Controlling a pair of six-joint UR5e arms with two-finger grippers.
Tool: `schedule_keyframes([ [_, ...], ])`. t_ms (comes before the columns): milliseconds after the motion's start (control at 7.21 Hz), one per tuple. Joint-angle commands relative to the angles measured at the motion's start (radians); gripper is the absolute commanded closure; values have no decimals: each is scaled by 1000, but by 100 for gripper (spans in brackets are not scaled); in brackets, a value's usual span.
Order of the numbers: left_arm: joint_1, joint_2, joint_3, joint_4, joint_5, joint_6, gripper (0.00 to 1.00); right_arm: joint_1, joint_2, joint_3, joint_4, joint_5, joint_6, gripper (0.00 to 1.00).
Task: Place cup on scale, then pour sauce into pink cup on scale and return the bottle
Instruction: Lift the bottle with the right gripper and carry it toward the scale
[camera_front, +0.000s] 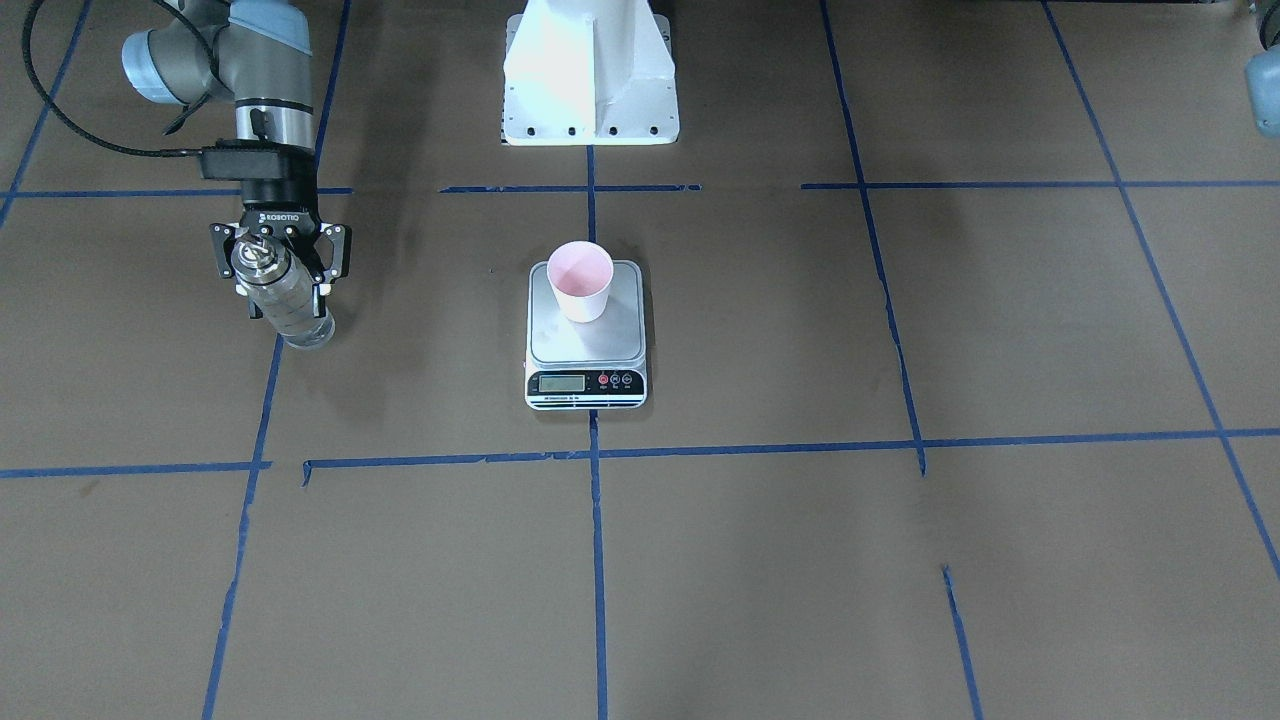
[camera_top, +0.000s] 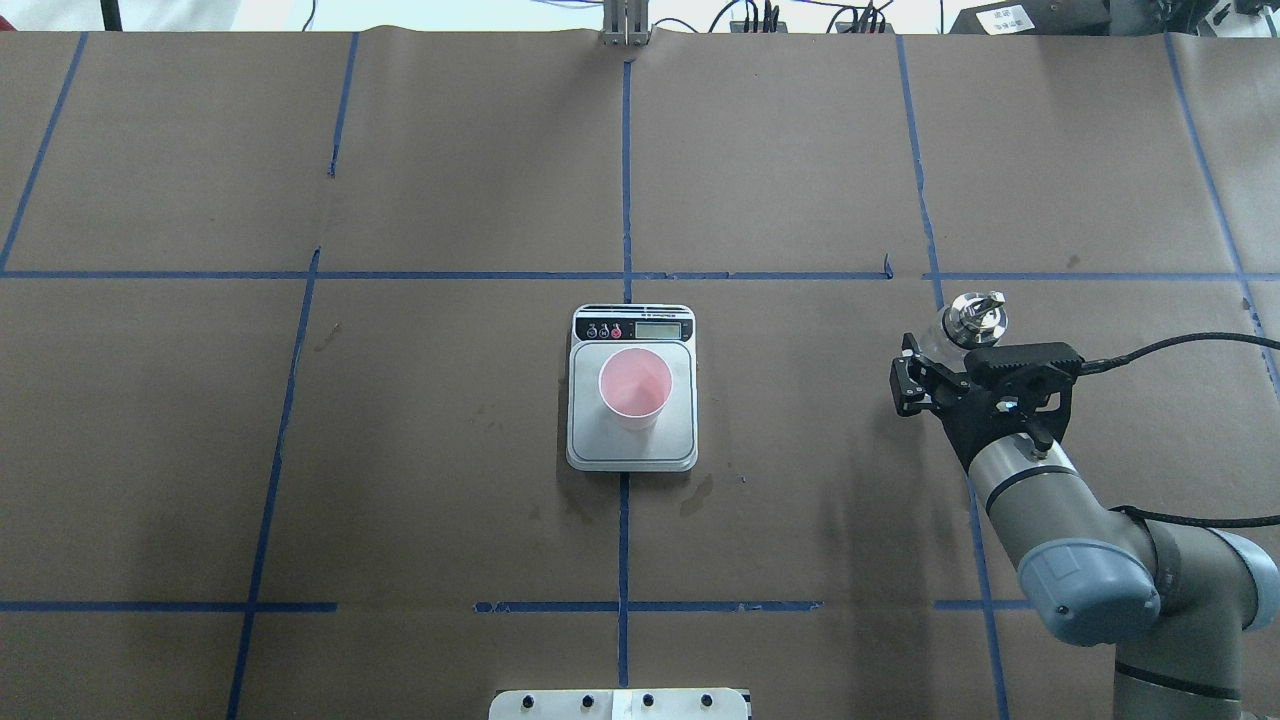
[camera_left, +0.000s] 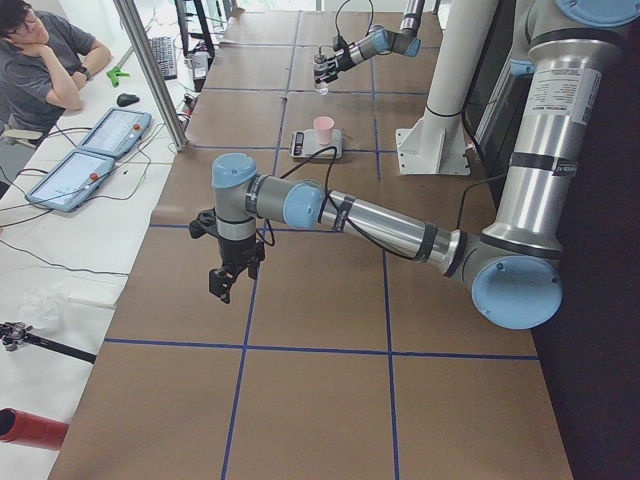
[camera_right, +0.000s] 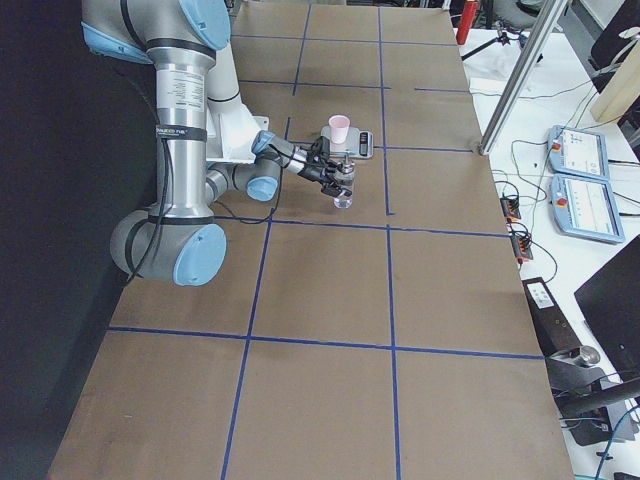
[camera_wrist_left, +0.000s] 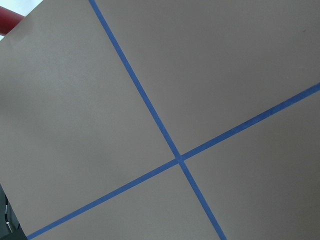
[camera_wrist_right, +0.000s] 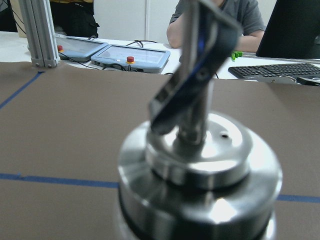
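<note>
I see a brown paper-covered surface (camera_top: 450, 450) marked into squares with blue tape (camera_top: 625, 200). Near its middle sits the scale (camera_front: 560, 345), its display side turned away from the robot. The pink cup (camera_front: 580, 283) stands upright on the steel platform, on the half farther from the display, and takes up only part of it. I cannot tell whether there is any liquid in the cup.

The bottle (camera_front: 290, 305) is well apart from the scale, out on the robot's right side, just beside a blue tape line. The right claw (camera_front: 282, 272) reaches over it from above and behind, with a finger against each side of the glass body, holding it below the cap. The silver spout (camera_top: 975, 318) points up, and in the right wrist view it fills the picture, blurred. The bottle looks roughly upright. I cannot tell if its base touches the surface.

The left claw (camera_left: 222, 288) hangs pointing down over bare paper at the robot's left end, far from the scale. It is wide open. Its wrist view shows mostly paper and a crossing of two tape lines.

A person (camera_left: 45, 60) sits at a desk beyond the far edge.
</note>
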Motion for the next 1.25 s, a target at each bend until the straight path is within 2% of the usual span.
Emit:
schedule_keyframes([
  [0,-1,6,11,0,-5,3,0,14,28,67,1,21,-201,100],
  [278,-17,18,44,-6,-17,14,0,40,66,66,1,21,-338,100],
  [555,-88,21,98,-9,-148,20,0,60,138,66,-8,12,-519,100],
  [833,-106,60,117,-8,-214,103,0,66,157,63,-16,15,-588,100],
  [972,-106,66,133,-11,-215,109,0,66,181,60,-46,-2,-709,100],
  [1110,-104,68,135,-11,-215,108,0,63,222,49,-119,-40,-725,100],
])
